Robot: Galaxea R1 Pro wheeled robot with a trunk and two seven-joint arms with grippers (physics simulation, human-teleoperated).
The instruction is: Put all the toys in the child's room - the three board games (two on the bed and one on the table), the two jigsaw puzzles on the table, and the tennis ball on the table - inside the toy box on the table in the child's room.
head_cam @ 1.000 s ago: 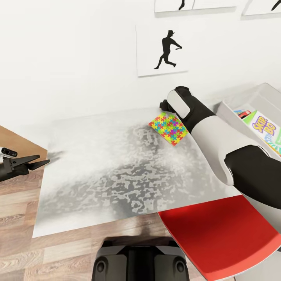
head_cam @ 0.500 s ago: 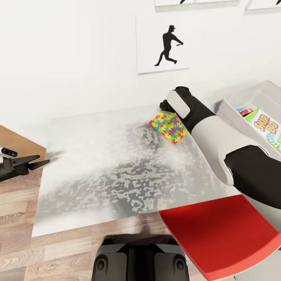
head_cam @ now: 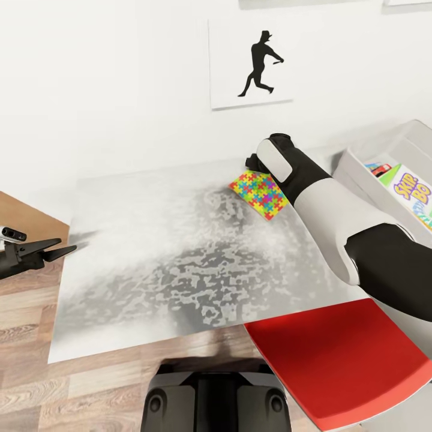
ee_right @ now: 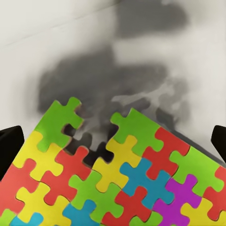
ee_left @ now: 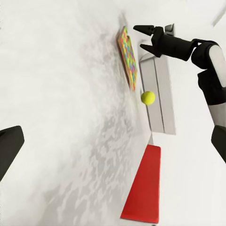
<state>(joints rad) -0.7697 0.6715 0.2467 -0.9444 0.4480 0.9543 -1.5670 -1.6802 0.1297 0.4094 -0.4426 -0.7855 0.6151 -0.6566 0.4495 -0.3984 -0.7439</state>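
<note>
Head view counts one jigsaw puzzle (head_cam: 260,195) on the pale, mottled counter (head_cam: 168,264), one light grey toy box (head_cam: 384,165) at the counter's right end with one green-red-white Skip-Bo box (head_cam: 414,193) lying inside it, and one black batter silhouette picture (head_cam: 251,63) on the white wall behind. The right arm reaches across to the puzzle's far corner, and its wrist covers the right hand (head_cam: 251,162), so from here its opening cannot be read. The left wrist view fills that in: the right hand (ee_left: 147,38) hangs just above the puzzle's far edge (ee_left: 128,55) with its two black fingers spread apart and nothing between them. That same view also shows one small yellow-green tennis ball (ee_left: 148,97) close against the toy box (ee_left: 160,94), though whether it touches the wall is hard to say at this angle. The right wrist view looks straight down on the puzzle (ee_right: 117,179): a thin flat square of interlocking red, yellow, green, blue and purple pieces, lying flat on the counter, with dark fingertips at both edges of the picture, well apart. The left hand (head_cam: 57,249) is held off the counter's left edge over the wood-plank floor (head_cam: 30,312), its fingers wide apart and empty. A red chair seat (head_cam: 336,354) sits below the counter's near right corner.
</note>
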